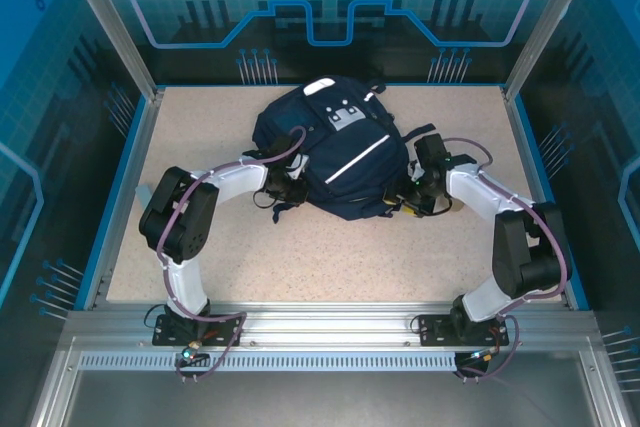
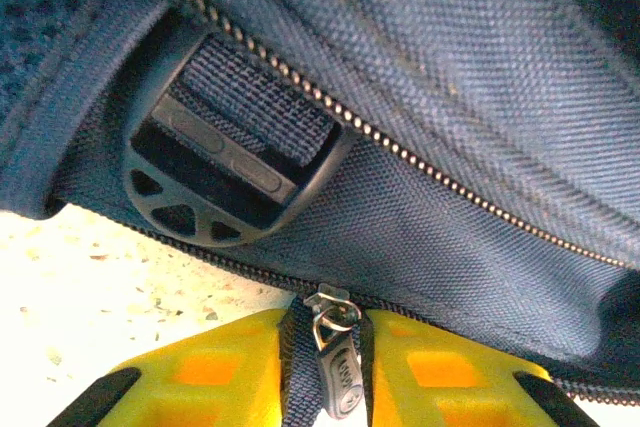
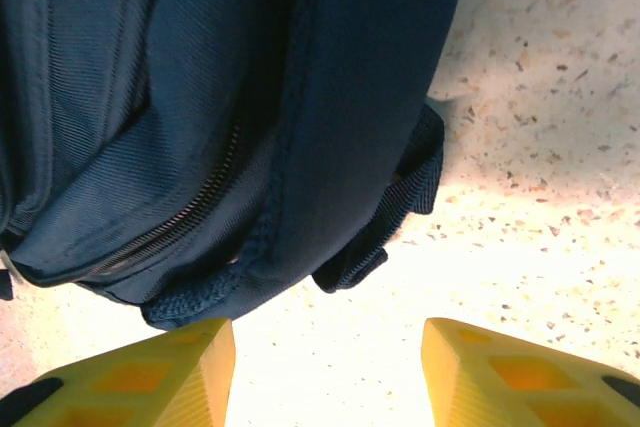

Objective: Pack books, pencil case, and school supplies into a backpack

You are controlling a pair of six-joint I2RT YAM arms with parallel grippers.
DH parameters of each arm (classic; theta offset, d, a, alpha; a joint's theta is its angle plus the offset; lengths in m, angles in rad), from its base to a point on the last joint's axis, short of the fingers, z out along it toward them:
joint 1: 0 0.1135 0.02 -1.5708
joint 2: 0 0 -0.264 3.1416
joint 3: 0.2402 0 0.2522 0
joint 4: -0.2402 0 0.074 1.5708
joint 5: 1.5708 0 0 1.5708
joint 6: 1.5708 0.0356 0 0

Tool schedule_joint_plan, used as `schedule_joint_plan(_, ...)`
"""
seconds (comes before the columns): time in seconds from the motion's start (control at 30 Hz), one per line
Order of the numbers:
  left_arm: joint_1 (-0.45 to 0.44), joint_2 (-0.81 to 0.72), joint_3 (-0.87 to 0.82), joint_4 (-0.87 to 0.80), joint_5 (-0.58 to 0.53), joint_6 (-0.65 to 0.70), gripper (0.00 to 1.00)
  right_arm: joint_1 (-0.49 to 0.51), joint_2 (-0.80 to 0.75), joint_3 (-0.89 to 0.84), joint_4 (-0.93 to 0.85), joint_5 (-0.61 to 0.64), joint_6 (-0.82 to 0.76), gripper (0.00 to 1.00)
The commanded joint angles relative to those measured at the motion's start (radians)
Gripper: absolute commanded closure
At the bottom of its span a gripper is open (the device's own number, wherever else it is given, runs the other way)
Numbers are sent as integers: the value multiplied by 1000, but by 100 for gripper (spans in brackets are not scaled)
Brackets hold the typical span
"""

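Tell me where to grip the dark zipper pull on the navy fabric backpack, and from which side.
Pinch the dark pull tab below its metal ring, approaching from the speckled table side: it hangs clear of the navy fabric backpack's lower zip seam, pointing outward.

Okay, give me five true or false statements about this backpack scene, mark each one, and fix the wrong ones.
1. The backpack lies on the table. True.
2. The right gripper grips a strap. False: its jaws stand open over bare table beside the backpack, with nothing between them.
3. A zipper pull sits between the fingers of the left gripper. True.
4. The backpack stands upright on its base. False: it lies flat.
5. The zipper running past the black buckle is closed. True.
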Motion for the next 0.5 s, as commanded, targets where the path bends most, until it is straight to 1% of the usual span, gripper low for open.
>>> schedule_joint_plan(0.0,8,29,6,-49,-18,-16,72,13,-4,-11,-9,13,15,47)
schedule_joint_plan(0.17,9,48,17,-57,-21,-31,77,15,3,-14,-6,16,20,46)
schedule_joint_plan(0.27,8,49,24,-65,-20,-40,84,22,7,-17,-2,15,24,47)
schedule_joint_plan(0.3,8,42,21,-61,-18,-43,87,24,8,-19,-1,15,27,47)
schedule_joint_plan(0.4,6,1,13,-55,-13,-48,93,32,8,-27,3,17,34,47)
schedule_joint_plan(0.47,5,-33,6,-57,-2,-48,95,38,10,-31,10,17,42,48)
